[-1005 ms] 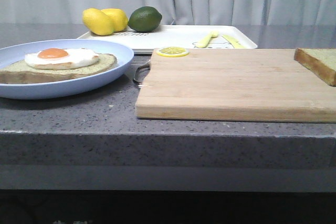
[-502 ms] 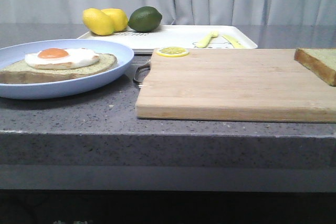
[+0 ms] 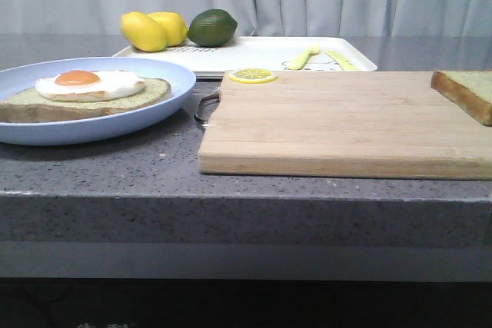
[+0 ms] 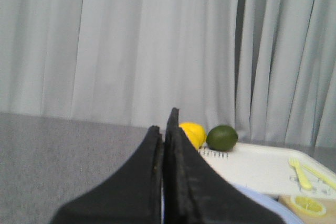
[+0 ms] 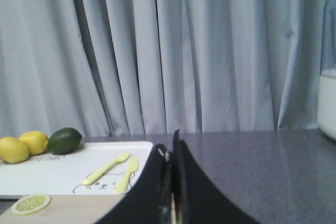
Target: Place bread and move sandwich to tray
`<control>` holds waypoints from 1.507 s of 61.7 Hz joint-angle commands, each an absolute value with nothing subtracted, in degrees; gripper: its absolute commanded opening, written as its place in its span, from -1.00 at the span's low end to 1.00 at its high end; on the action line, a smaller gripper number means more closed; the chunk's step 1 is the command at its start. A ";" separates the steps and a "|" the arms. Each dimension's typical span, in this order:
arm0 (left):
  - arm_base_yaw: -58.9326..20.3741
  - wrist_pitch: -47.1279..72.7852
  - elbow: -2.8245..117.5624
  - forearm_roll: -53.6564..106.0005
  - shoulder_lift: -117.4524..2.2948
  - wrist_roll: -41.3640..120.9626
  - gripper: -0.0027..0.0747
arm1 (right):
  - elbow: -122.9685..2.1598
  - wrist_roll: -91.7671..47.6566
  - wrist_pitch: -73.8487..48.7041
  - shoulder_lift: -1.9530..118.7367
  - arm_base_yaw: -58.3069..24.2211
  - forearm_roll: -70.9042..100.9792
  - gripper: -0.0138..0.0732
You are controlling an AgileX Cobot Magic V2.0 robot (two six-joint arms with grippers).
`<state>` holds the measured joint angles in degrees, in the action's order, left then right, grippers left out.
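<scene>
Nothing of the task looks done yet. The bread [image 3: 466, 93] lies plain and loose at the far right corner of the wooden cutting board [image 3: 346, 120], partly cut off by the front view's edge. The sandwich [image 3: 83, 94] is an open slice with a fried egg on top, sitting on the pale-blue plate [image 3: 173, 74] at the left end of the bench [image 3: 154, 182], well apart from the bread. The tray [image 3: 254, 53] stands along the bench's far edge behind the board, with two lemons and a green fruit on its left end besides its yellow utensil shapes. Both steps remain: capping the egg slice, then carrying the sandwich back to the tray. The left end effector [image 4: 164, 137] and right end effector [image 5: 172, 153] each show fingers pressed together on nothing, raised clear of everything.
</scene>
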<state>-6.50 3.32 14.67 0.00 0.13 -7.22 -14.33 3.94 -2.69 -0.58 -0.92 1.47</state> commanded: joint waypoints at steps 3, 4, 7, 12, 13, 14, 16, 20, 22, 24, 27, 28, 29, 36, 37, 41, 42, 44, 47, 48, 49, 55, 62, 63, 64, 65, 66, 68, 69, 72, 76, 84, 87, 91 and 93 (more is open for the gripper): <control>-6.53 5.30 25.06 -1.52 -3.61 -6.99 -0.98 | -23.96 4.01 -6.70 0.95 -0.66 -1.42 -0.85; -6.53 6.56 26.59 -1.51 -4.10 -6.99 -0.98 | -25.45 4.01 -8.28 1.59 -0.66 -1.62 -0.85; -6.53 9.90 30.21 -1.51 -6.32 -6.99 -0.98 | -28.82 4.01 -12.09 3.29 -0.66 -1.62 -0.85; -6.53 15.56 36.04 -1.51 -10.26 -6.99 -0.98 | -34.63 4.01 -18.16 7.23 -0.66 -1.62 -0.85; -6.53 16.86 37.39 -1.51 -11.31 -6.99 -0.98 | -35.45 4.01 -19.59 7.92 -0.66 -1.62 -0.85; -6.53 17.73 38.28 -1.51 -12.03 -6.99 -0.98 | -36.64 4.01 -20.52 8.96 -0.66 -1.62 -0.85; -6.53 19.94 40.35 -1.51 -13.86 -6.99 -0.98 | -38.49 4.01 -22.67 10.76 -0.66 -1.62 -0.85; -6.53 24.86 44.23 -1.51 -17.54 -6.99 -0.98 | -41.75 4.01 -27.06 14.42 -0.66 -1.62 -0.85; -6.53 27.11 45.61 -1.51 -19.33 -6.99 -0.98 | -43.08 4.01 -28.72 16.21 -0.66 -1.62 -0.85; -6.53 29.25 46.68 -1.51 -20.94 -6.99 -0.98 | -44.26 4.01 -30.26 17.91 -0.66 -1.62 -0.85; -6.53 31.34 47.43 -1.51 -22.89 -6.99 -0.98 | -45.51 4.01 -32.52 20.09 -0.66 -1.62 -0.85; -6.53 31.82 47.53 -1.51 -23.62 -6.99 -0.98 | -45.85 4.01 -33.34 20.98 -0.66 -1.62 -0.85; -6.53 31.92 47.53 -1.51 -24.50 -6.99 -0.98 | -46.08 4.01 -34.18 22.06 -0.66 -1.62 -0.85; -6.53 33.60 47.53 -0.95 -27.72 -6.99 -0.98 | -45.87 4.01 -38.29 25.75 -0.66 -1.55 -0.85; -6.53 33.60 47.53 -0.95 -28.09 -6.99 -0.98 | -45.81 4.01 -38.47 26.17 -0.66 -1.55 -0.85; -6.53 33.72 47.53 -0.48 -29.75 -6.99 -0.98 | -45.60 4.01 -39.02 27.81 -0.66 -1.22 -0.85; -6.53 33.72 47.53 0.00 -30.30 -6.99 -0.98 | -45.45 4.01 -39.08 28.31 -0.66 -1.23 -0.85; -6.53 33.79 47.53 0.00 -31.22 -6.99 -0.98 | -45.10 4.01 -39.14 28.96 -0.66 -0.97 -0.85; -6.53 33.79 47.53 0.00 -32.49 -6.99 -0.98 | -44.59 4.01 -39.59 29.73 -0.66 -0.68 -0.85; -6.53 33.79 47.53 0.00 -33.03 -6.99 -0.98 | -44.28 4.01 -39.65 30.09 -0.66 -0.61 -0.85; -6.53 33.79 47.53 0.00 -33.37 -6.99 -0.98 | -44.07 4.01 -39.65 30.34 -0.66 -0.61 -0.85; -6.53 34.09 47.53 0.00 -35.62 -6.99 -0.98 | -43.27 4.01 -40.59 31.86 -0.66 -0.61 -0.84; -6.53 34.09 47.53 -0.88 -38.25 -6.99 -0.97 | -43.13 4.01 -41.62 33.79 -0.66 -0.61 -0.66; -6.53 34.09 47.53 -0.89 -38.53 -6.99 -0.97 | -43.13 4.01 -41.62 33.97 -0.66 -0.61 -0.61; -6.53 34.09 47.53 -1.14 -38.81 -6.99 -0.95 | -43.13 4.01 -41.62 34.21 -0.66 -0.61 -0.52; -6.53 33.99 47.53 -1.42 -39.18 -6.99 -0.92 | -43.13 4.01 -41.69 34.46 -0.66 -0.61 -0.46; -6.53 33.99 47.53 -1.56 -39.44 -6.99 -0.89 | -43.13 4.01 -41.69 34.64 -0.66 -0.61 -0.35; -6.53 33.99 47.53 -1.81 -39.89 -6.99 -0.78 | -43.13 4.01 -41.69 35.05 -0.66 -0.61 -0.18; -6.53 33.88 47.53 -1.96 -40.01 -6.99 -0.73 | -43.13 4.01 -41.69 35.20 -0.66 -0.61 -0.10; -6.53 33.88 47.53 -2.19 -40.68 -6.99 -0.51 | -43.13 4.01 -41.58 35.76 -0.66 -0.61 0.22; -6.53 33.63 47.53 -3.02 -41.22 -6.99 -0.18 | -43.13 4.01 -41.47 36.56 -0.66 -0.61 0.57; -6.53 32.39 47.53 -3.90 -41.64 -6.99 0.29 | -43.13 4.01 -41.17 37.58 -0.66 -0.32 0.83; -6.53 31.73 47.53 -3.90 -41.64 -6.99 0.31 | -43.13 4.01 -40.77 37.84 -0.66 0.00 0.80; -6.53 31.20 47.53 -3.90 -41.64 -6.99 0.31 | -43.36 4.01 -40.89 38.24 -0.66 1.10 0.79; -6.53 30.96 47.53 -3.90 -41.64 -6.99 0.31 | -44.06 4.01 -41.70 38.54 -0.66 1.65 0.79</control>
